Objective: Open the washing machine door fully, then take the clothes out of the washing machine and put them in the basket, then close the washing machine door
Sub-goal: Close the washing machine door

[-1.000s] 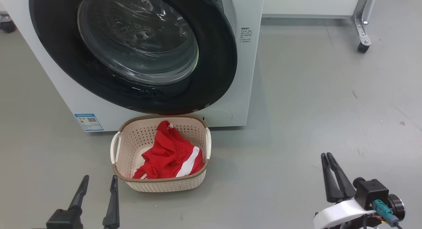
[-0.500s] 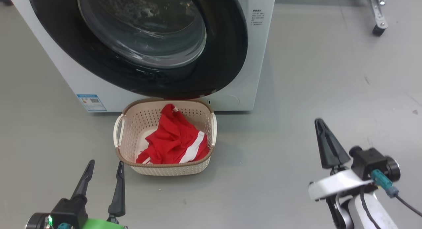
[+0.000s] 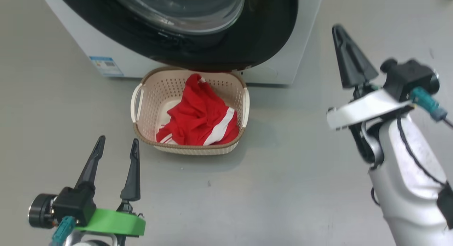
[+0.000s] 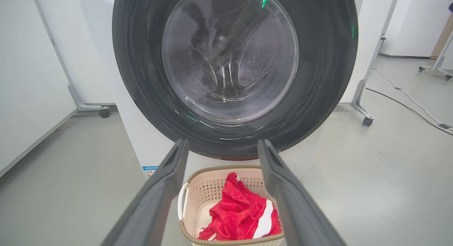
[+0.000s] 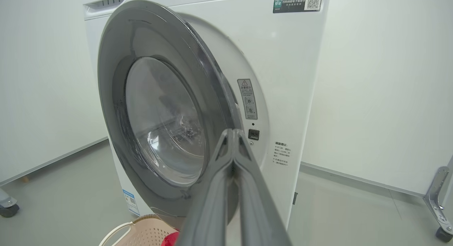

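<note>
The washing machine door [image 5: 162, 122] stands ajar. In the right wrist view its latch edge swings clear of the white front of the washing machine [image 5: 283, 62], leaving the latch socket [image 5: 253, 134] uncovered. The clothes [image 3: 200, 115], a red garment with white stripes, lie bunched in the basket [image 3: 194, 148], which sits on the grey floor [image 3: 300, 168] right at the foot of the machine, its far rim under the door's lower edge. By my reading the unloading is done and closing the door is the step in hand.

The right gripper [image 3: 337, 32] is raised off to the door's right, fingers pressed together and holding nothing. The left gripper [image 3: 118, 139] hangs low, near the basket's front left corner, fingers spread and empty.

The next move probably calls for the closed right fingers to meet the door's outer face near its free edge and push it flat until it latches.
</note>
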